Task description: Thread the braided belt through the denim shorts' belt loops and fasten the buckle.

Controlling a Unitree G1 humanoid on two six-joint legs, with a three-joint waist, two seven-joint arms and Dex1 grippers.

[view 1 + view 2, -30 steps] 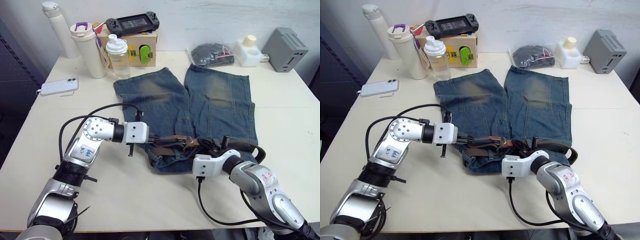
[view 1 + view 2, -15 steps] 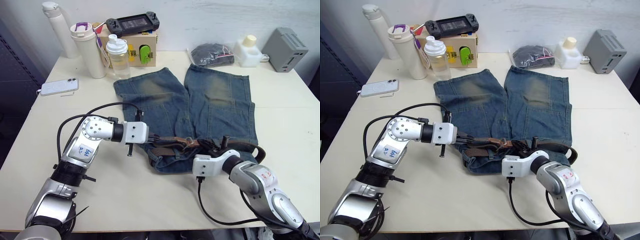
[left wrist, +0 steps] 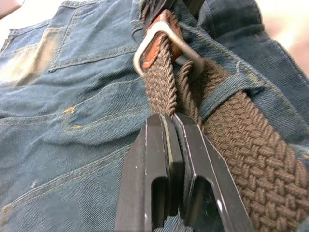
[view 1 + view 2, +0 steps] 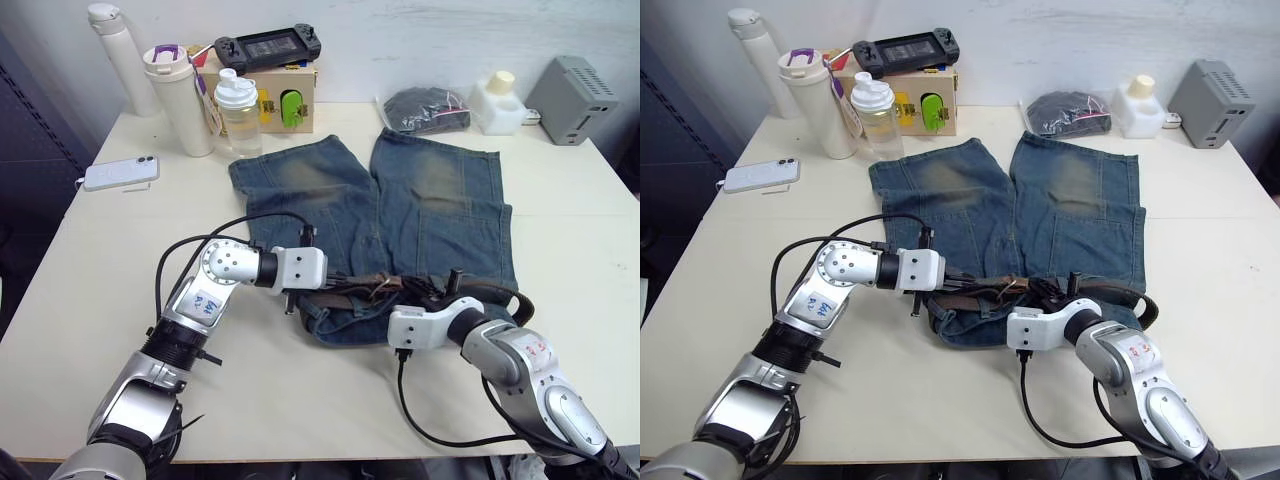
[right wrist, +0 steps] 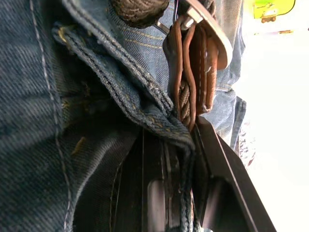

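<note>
My left tool [image 3: 175,126] is pinched nearly closed on the braided belt [image 3: 251,145] just short of the buckle [image 3: 161,46], pushing it along the waistband, six o'clock on the denim shorts [image 4: 400,200]. My right tool [image 5: 181,145] clamps the waistband edge by the tan tab, holding it taut.

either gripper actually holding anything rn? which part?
Left gripper: shut on the braided belt, on the strand just below the buckle. Right gripper: clamped on the denim shorts waistband edge.

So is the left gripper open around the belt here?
No, the left gripper is shut on the braided belt, just short of the buckle.
</note>
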